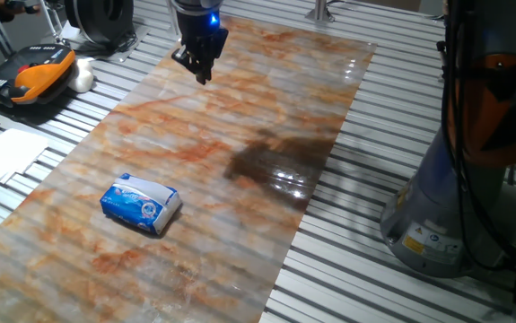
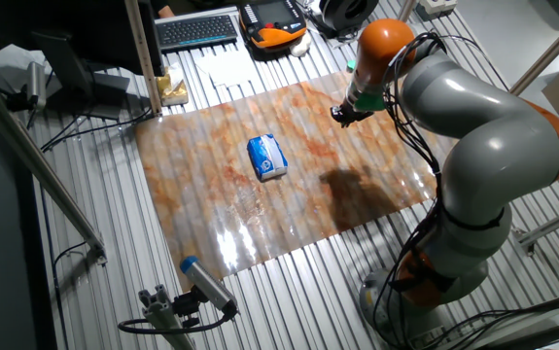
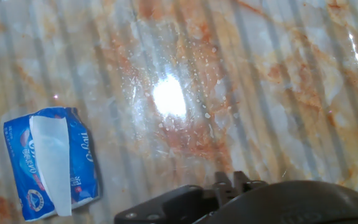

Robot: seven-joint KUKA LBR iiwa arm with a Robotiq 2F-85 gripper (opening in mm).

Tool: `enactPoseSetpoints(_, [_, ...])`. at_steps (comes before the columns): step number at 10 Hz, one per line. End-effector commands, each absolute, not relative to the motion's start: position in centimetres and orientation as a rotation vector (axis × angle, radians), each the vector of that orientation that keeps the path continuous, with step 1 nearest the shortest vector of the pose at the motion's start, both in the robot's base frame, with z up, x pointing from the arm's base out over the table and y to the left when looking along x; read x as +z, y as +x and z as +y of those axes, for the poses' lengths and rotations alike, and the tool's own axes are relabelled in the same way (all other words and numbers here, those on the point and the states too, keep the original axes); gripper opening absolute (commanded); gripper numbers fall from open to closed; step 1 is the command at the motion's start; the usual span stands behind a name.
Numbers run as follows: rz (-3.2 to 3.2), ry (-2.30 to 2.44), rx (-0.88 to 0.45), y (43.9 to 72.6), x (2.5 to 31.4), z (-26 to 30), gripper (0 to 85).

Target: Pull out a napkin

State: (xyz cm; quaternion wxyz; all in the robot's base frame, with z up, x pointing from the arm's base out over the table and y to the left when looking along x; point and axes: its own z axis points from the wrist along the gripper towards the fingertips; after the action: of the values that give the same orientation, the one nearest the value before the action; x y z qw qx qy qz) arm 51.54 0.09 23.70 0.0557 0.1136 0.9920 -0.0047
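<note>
The blue-and-white tissue packet [image 1: 141, 205] lies flat on the marbled mat [image 1: 266, 108], near its front left part. It also shows in the other fixed view [image 2: 267, 157] and at the lower left of the hand view [image 3: 82, 158]. A white napkin [image 3: 51, 158] shows as a strip along the packet's top opening, still inside it. My gripper [image 1: 203, 74] hangs high above the far end of the mat, well away from the packet, with its fingers drawn together to a point and holding nothing. In the other fixed view the gripper [image 2: 343, 114] sits to the right of the packet.
An orange-and-black device [image 1: 33, 74] and flat white paper sheets [image 1: 6, 151] lie off the mat on the left. A keyboard [image 2: 196, 29] is at the far side. The arm's base [image 1: 446, 215] stands to the right. A dark shadow [image 1: 275, 161] lies on the mat.
</note>
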Motion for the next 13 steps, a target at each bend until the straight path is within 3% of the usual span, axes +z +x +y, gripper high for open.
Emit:
enactPoseSetpoints(1, [3.010, 0.345, -0.016, 51.5, 23.7, 0.1, 0.0])
enactPoseSetpoints(13, [3.016, 0.376, -0.023, 51.9, 24.0, 1.2, 0.0])
